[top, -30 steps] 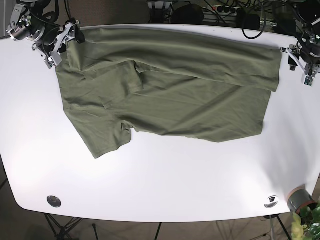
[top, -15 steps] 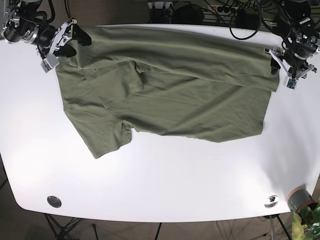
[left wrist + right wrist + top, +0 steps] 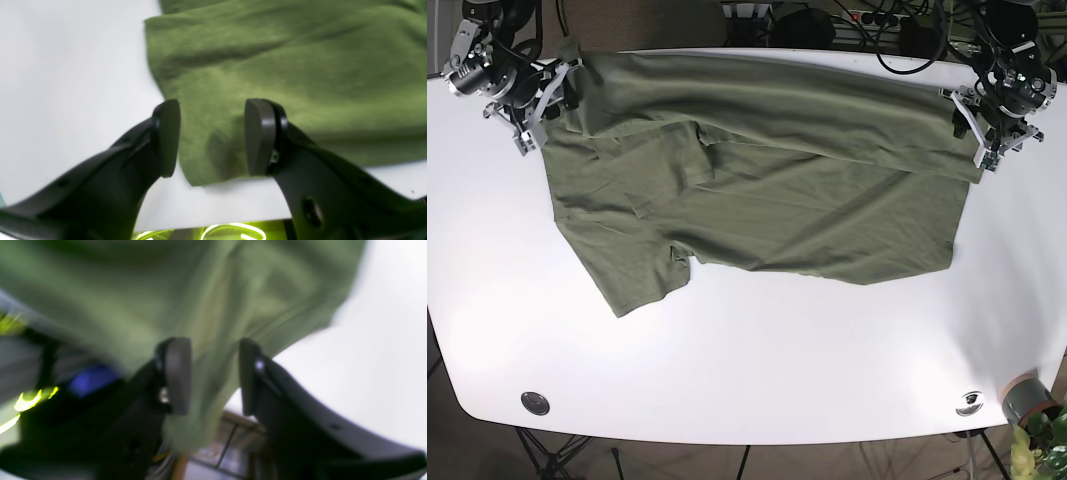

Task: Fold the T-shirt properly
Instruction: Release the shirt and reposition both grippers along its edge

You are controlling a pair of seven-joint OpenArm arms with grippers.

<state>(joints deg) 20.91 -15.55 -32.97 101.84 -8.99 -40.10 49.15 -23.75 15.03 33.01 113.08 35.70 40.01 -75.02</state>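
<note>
Olive-green cloth, the T-shirt [image 3: 757,180], lies spread across the far half of your white table [image 3: 757,370], one sleeve reaching toward the near left. Your right wrist view is badly blurred, yet you can make out the right gripper [image 3: 213,376] with its jaws parted around a hanging fold at the far left corner; whether the pads touch the cloth is unclear. Your left gripper [image 3: 210,138] also stands spread, straddling the shirt's far right corner near the table's edge. A dark cylinder [image 3: 1025,397] sits at the near right corner, cables [image 3: 867,22] crowd the far side, and a leafy plant [image 3: 1037,450] is cut off.
</note>
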